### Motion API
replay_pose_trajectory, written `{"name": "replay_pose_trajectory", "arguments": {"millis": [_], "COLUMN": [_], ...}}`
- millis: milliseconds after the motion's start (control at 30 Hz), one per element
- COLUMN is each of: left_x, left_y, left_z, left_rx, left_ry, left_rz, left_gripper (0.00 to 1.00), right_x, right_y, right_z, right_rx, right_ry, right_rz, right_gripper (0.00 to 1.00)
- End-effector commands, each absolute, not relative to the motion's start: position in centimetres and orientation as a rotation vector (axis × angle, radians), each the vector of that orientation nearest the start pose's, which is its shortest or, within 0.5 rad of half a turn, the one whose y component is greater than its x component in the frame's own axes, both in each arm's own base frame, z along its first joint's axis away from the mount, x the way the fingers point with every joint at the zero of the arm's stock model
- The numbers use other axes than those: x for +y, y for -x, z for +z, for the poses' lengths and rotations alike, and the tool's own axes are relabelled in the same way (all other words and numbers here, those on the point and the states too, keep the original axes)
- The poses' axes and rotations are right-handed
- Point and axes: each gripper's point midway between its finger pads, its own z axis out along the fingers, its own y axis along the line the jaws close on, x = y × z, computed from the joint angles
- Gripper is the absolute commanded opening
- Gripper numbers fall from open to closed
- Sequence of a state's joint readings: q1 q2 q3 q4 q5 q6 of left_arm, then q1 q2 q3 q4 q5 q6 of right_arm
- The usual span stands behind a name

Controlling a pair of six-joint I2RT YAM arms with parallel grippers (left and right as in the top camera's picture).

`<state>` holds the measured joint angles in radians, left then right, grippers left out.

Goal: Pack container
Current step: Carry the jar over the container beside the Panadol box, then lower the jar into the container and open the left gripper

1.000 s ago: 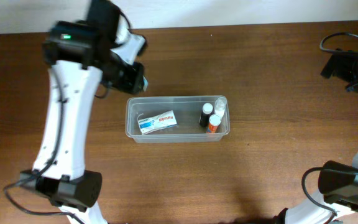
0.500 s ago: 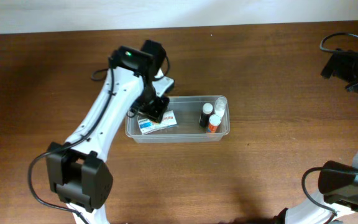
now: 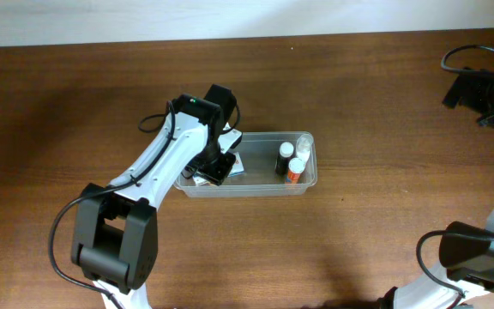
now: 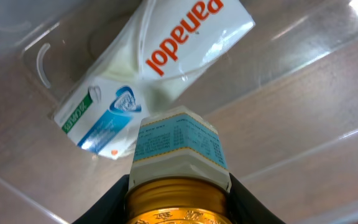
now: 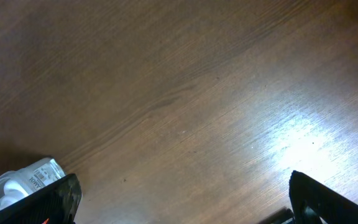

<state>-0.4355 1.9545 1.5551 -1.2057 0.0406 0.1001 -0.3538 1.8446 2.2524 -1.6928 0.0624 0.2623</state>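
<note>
We are holding the gold-lidded jar (image 4: 178,186) clamped in the left gripper (image 3: 217,165) above the left end of the clear rectangular plastic container (image 3: 256,193) at mid-table, aiming beside, not atop, its white-and-blue cardboard box (image 4: 160,68); the right gripper (image 5: 185,208) is idling, jaws apart.
</note>
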Motion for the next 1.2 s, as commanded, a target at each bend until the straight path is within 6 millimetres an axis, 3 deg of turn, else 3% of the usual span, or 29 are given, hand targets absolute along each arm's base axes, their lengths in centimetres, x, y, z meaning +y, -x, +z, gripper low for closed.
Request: {"name": "replay_pose_trajectory", "arguments": {"millis": [0, 633, 967, 1100, 1167], "left_x": [-15.6, -15.3, -15.3, -15.3, -15.3], "left_y": [-32.3, -31.7, -32.7, -32.7, -32.7], "left_z": [7.0, 5.7, 4.7, 4.4, 4.4], "left_rx": [3.064, 3.07, 3.049, 3.056, 3.056], "left_ry": [-0.827, -0.929, -0.924, -0.926, -0.926], "left_rz": [-0.038, -0.031, 0.005, 0.008, 0.007], "left_gripper": [0.24, 0.23, 0.3, 0.28, 0.21], "right_x": [-13.7, -13.7, -13.7, -13.7, -13.7], "right_y": [-33.4, -33.4, -33.4, -33.4, -33.4], "right_z": [28.6, 28.6, 28.6, 28.6, 28.6], "right_rx": [2.711, 2.711, 2.711, 2.711, 2.711], "right_ry": [-0.899, -0.899, -0.899, -0.899, -0.899], "right_rz": [-0.105, -0.105, -0.105, -0.105, -0.106], "right_gripper": [0.98, 0.98, 0.98, 0.98, 0.98]}}
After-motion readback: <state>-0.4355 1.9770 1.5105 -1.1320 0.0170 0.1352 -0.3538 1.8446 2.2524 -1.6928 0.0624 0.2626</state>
